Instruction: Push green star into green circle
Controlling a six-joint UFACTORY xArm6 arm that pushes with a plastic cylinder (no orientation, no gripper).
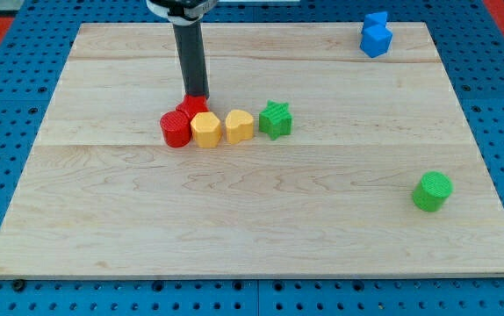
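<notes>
The green star [276, 119] lies near the board's middle, at the right end of a row of blocks. The green circle [432, 191] stands alone far off at the view's lower right. My tip [197, 93] is at the upper left of the row, touching the top of a red block [194, 107], about 90 px left of the green star and not touching it.
The row left of the star holds two yellow blocks [240, 125] [205, 129] and a red circle [175, 129]. Two blue blocks [375, 34] sit at the board's top right. The wooden board [252, 219] lies on a blue pegboard.
</notes>
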